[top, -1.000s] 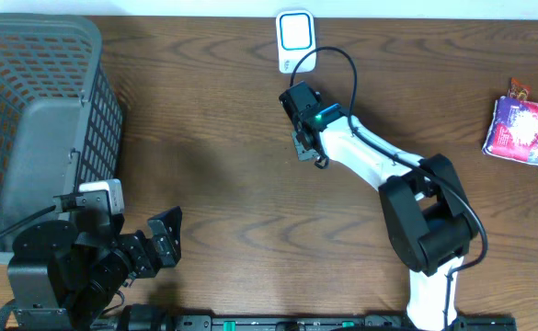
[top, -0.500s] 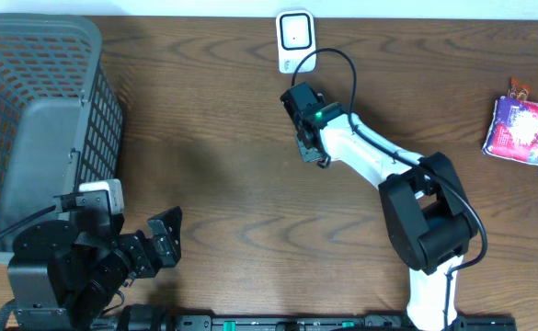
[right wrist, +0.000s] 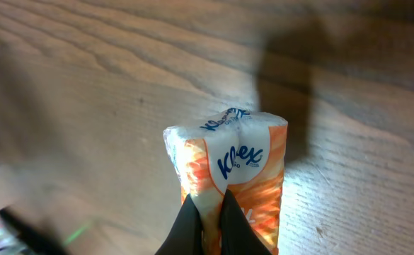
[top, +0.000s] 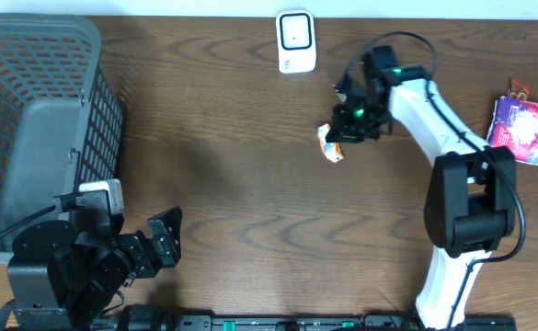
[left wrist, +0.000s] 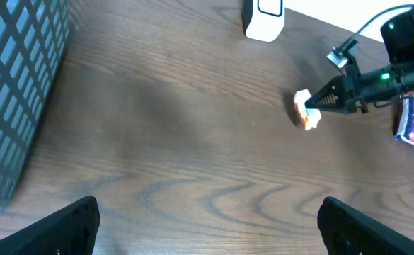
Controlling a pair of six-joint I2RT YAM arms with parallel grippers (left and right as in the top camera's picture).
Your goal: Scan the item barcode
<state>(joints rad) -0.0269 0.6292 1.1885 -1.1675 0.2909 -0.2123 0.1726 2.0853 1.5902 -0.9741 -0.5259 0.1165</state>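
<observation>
The item is a small orange-and-white Kotex packet, also seen from the left wrist (left wrist: pixel 306 110). My right gripper (top: pixel 344 131) is shut on the pack (right wrist: pixel 228 166), its two dark fingers (right wrist: pixel 192 219) pinching the wrapper's lower middle just above the wooden table. The white scanner (top: pixel 296 41) stands at the table's far edge, up and to the left of the pack. At the near left, my left gripper (top: pixel 163 241) stands wide open with nothing between its fingertips (left wrist: pixel 208 216).
A large grey mesh basket (top: pixel 29 119) fills the left side of the table. A pink snack packet (top: pixel 521 129) lies with other wrapped goods at the far right edge. The scanner (left wrist: pixel 263 15) shows at the top of the left wrist view.
My right arm has swung from just below the scanner out to the right, and its jaws have shut. The packet now shows in its fingers. The left arm has not moved.
</observation>
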